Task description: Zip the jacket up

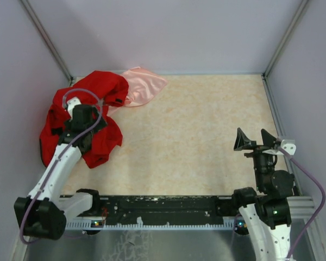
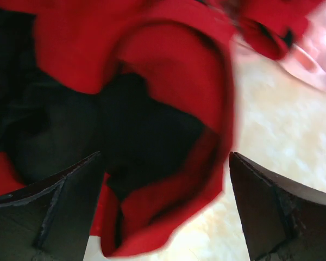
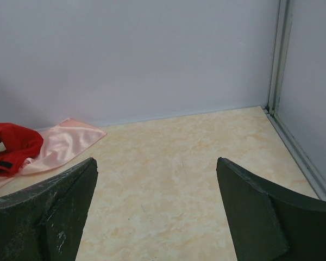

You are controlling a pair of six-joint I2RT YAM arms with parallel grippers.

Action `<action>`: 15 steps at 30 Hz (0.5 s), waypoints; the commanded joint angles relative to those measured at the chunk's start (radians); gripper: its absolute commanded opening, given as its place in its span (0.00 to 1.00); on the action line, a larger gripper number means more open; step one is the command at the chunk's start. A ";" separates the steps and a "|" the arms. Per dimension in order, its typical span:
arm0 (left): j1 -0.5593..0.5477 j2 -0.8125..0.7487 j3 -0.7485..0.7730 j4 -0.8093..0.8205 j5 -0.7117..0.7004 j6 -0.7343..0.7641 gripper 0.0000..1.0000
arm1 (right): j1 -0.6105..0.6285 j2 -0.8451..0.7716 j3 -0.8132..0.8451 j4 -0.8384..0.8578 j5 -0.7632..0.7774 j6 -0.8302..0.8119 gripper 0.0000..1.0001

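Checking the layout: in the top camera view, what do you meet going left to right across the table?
red jacket → pale pink cloth → right gripper, open over bare table

This is a robot test cell in a lab, not a lived-in room. Beyond the right pincer (image 3: 156, 161), plain lilac-grey wall panels (image 3: 152, 54) meet at a bare aluminium post (image 3: 276, 54), boxing in a beige speckled counter (image 3: 179, 182). Behind that pincer, a black rail (image 1: 163, 205) and an aluminium beam (image 1: 304, 204) carry the arm bases.
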 commanded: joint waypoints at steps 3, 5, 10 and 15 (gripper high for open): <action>0.290 0.082 0.027 0.070 0.097 -0.063 0.99 | -0.011 -0.044 -0.005 0.050 0.013 -0.004 0.91; 0.320 0.135 0.036 0.074 0.084 -0.080 0.99 | -0.010 -0.052 -0.006 0.052 0.018 -0.004 0.91; 0.412 0.276 0.008 0.080 0.131 -0.171 0.99 | -0.008 -0.055 -0.006 0.052 0.020 -0.004 0.91; 0.526 0.441 -0.024 0.114 0.269 -0.232 0.99 | -0.003 -0.055 -0.004 0.048 0.019 -0.004 0.91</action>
